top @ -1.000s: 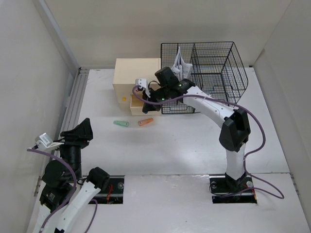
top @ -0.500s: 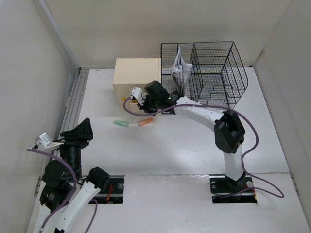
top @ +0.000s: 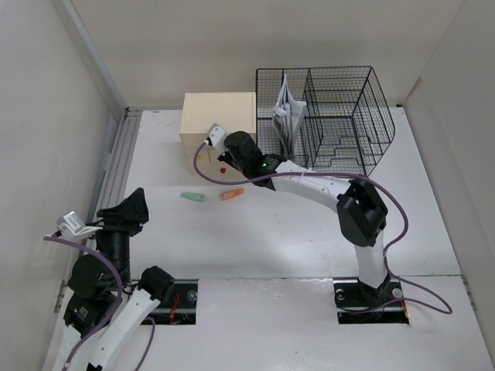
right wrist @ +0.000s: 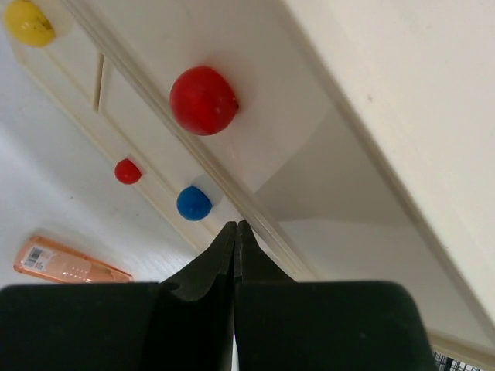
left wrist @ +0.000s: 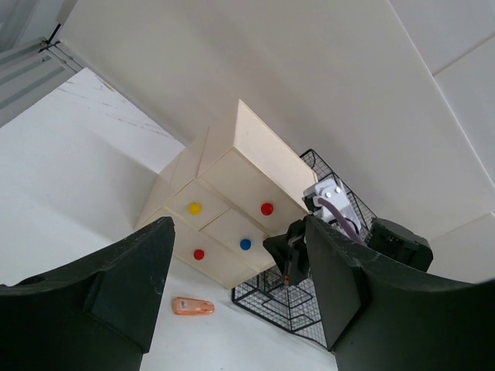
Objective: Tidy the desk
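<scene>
The white table (top: 294, 232) is spread beneath the beige drawer box (top: 219, 116), which is set towards its far side. A black wire basket (top: 340, 100) is placed just to the right of the drawer box, and white folded sheets (top: 285, 108) are stood inside it. The right hand (right wrist: 236, 229) is held close before the front of the drawer box, beside the blue knob (right wrist: 193, 203) and below the large red knob (right wrist: 203, 100). Its fingers are pressed together with nothing between them; whether the front is touched cannot be told. An orange capped item (top: 231, 194) and a green capped item (top: 193, 197) are laid on the table just in front of the drawer box. The left hand (left wrist: 236, 301) is raised well apart from the drawer box, with its fingers spread wide and nothing held.
</scene>
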Robot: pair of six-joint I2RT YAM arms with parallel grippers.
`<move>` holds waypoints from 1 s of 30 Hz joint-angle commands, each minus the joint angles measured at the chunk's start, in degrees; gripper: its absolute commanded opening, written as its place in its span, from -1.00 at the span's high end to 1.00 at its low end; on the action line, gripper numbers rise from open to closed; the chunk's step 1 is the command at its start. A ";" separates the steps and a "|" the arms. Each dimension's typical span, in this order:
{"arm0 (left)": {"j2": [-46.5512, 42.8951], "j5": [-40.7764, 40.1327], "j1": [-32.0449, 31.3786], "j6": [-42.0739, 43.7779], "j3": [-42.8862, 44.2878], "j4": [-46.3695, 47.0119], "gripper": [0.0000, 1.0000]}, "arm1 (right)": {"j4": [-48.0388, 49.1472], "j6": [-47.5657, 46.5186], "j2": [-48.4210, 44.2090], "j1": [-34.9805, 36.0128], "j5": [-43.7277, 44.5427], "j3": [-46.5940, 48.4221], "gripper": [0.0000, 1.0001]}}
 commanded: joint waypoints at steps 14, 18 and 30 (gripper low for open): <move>10.54 15.47 -0.17 -18.34 -19.37 22.16 0.24 | -7.90 -7.83 -16.09 0.13 -37.89 -2.02 -0.22; 23.19 18.98 -0.17 -20.81 -22.47 33.68 0.67 | -6.67 -5.82 -21.27 -2.06 -33.40 -1.40 -0.14; 62.11 40.15 14.14 -20.64 -17.99 59.08 -0.07 | -6.59 6.67 -25.68 -20.52 -64.50 -3.33 -0.27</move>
